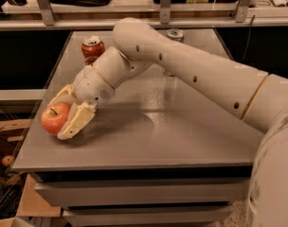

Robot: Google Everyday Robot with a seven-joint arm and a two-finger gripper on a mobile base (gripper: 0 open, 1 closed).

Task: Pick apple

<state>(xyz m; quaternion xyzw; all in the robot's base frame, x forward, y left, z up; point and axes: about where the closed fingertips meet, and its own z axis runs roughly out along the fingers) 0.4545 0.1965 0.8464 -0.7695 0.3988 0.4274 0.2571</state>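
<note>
The red-pink apple (53,118) with a short dark stem sits near the left edge of the grey table (182,136). My gripper (57,118) reaches it from the right. The near finger (76,122) lies against the apple's right front side. The far finger (58,96) curves over its back. The fingers are closed on the apple, which rests on the table top.
A red cola can (93,49) stands at the back left of the table, just behind my wrist. A second can (175,34) stands at the back, partly behind my arm. A small orange fruit (7,161) lies below the table's left edge, among cardboard.
</note>
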